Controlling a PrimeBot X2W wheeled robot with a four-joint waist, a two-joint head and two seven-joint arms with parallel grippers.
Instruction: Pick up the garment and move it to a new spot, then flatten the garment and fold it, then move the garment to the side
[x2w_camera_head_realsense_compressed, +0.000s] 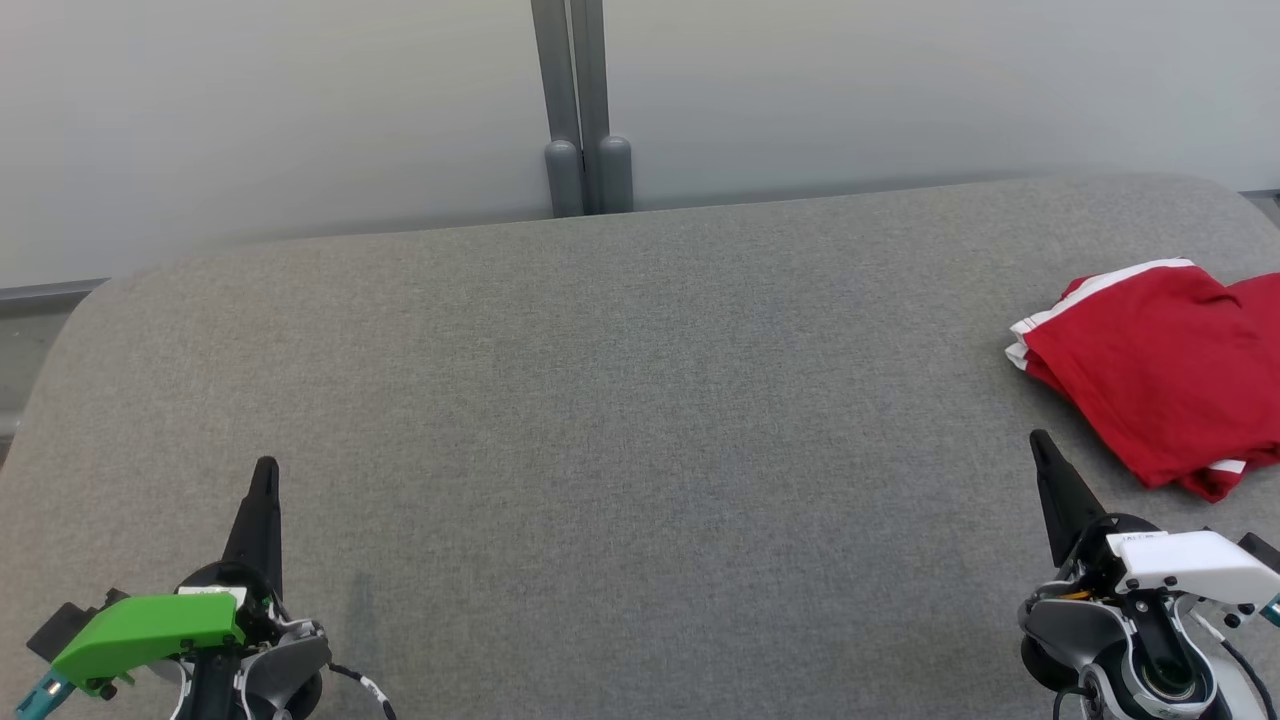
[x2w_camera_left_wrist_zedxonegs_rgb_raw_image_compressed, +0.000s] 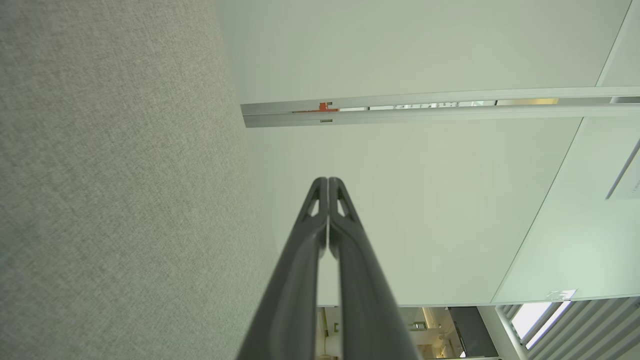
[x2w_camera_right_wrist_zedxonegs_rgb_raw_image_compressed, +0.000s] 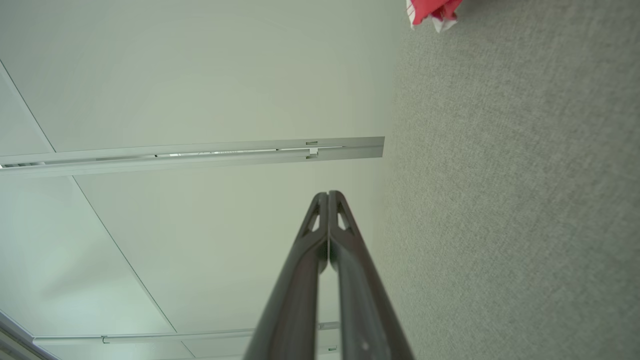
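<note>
Garment (x2w_camera_head_realsense_compressed: 1160, 380), red with white trim, lies in a folded-over bundle at the far right of the grey fabric surface (x2w_camera_head_realsense_compressed: 640, 400); its right side is cut off by the edge of the head view; a white stripe runs along its far edge and a small white strip shows at its near corner; nothing touches it. Right gripper (x2w_camera_head_realsense_compressed: 1038, 440) sits at the lower right, near the bundle's near edge but apart from it; its two dark fingers are pressed together into one point and hold nothing; in the right wrist view they meet along their length, and a corner of red and white cloth shows at the top edge, well ahead of the tips. Left gripper (x2w_camera_head_realsense_compressed: 266, 468) sits at the lower left, well apart from the cloth; its fingers are likewise closed tip to tip on nothing; a green cover (x2w_camera_head_realsense_compressed: 140, 630) tops its wrist, a white cover (x2w_camera_head_realsense_compressed: 1190, 565) the other. Beyond the surface stands a pale wall (x2w_camera_head_realsense_compressed: 250, 120) with a grey double post (x2w_camera_head_realsense_compressed: 582, 120) at its middle.
</note>
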